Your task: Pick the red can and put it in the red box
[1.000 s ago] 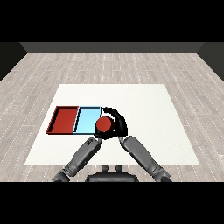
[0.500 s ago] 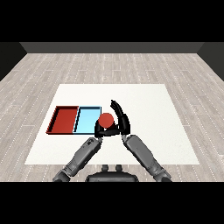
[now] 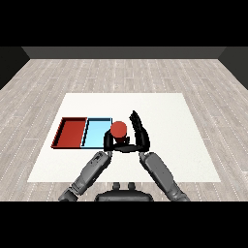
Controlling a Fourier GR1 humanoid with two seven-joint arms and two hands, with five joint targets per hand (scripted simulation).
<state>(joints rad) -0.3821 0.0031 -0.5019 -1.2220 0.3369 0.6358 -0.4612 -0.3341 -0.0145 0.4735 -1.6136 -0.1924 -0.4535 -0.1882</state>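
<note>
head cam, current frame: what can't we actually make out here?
- Red can: lower body hidden by the hands in the head view; whether it rests on the table cannot be told.
- Left hand: its fingers merge with the right hand beneath the can.
- Light blue tray: right end covered by can and left hand.

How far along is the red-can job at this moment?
Pick looks done: the left hand curls round the red can, beside the blue tray's right edge. The right hand is beside the can, fingers straight, apparently let go. Left to do: carry the can across the blue tray to the red tray, which holds nothing yet, and set it down.
</note>
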